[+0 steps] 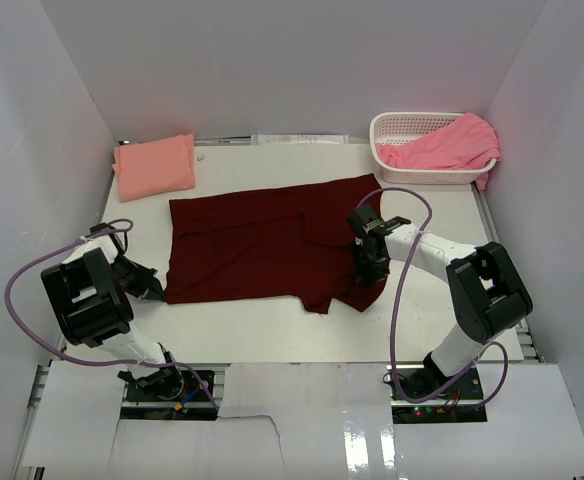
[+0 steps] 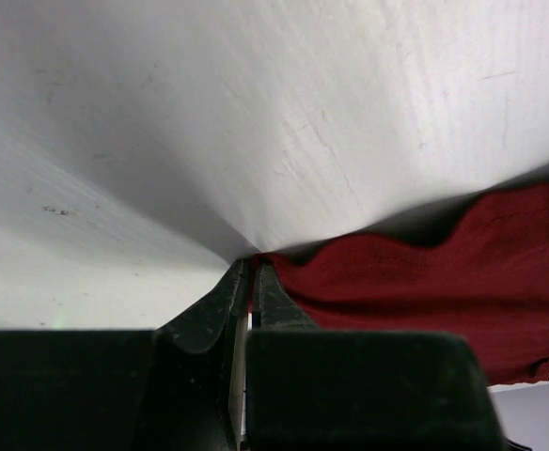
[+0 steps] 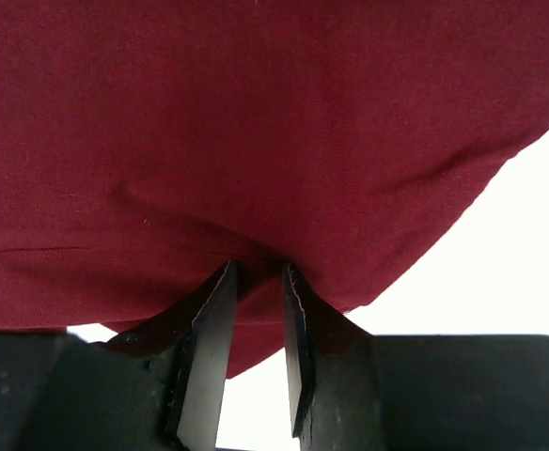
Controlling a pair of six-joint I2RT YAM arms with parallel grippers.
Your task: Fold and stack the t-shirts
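Maroon shirt point(image 1: 262, 250) is spread out on the worktop point(image 1: 272, 335), on the near side of the basket point(image 1: 392, 125) and off to its left. Pink shirt point(image 1: 447, 145) is bunched up in the basket, and the salmon shirt point(image 1: 154, 165) sits folded way left of the basket along the back.

My left tool point(image 2: 253, 266) is pinched closed on the maroon shirt's near corner farthest from the basket. My right tool point(image 3: 258, 272) is down on the near corner closer to the basket. Its jaws are narrow with a pucker of cloth between the tips, but I honestly can't tell if it's got hold.

It's a light, floppy knit with zero stiffness, so it'll sag and drag wherever I'm not holding it. I reckon corners and hems are the spots to grab, otherwise the fold goes wonky.
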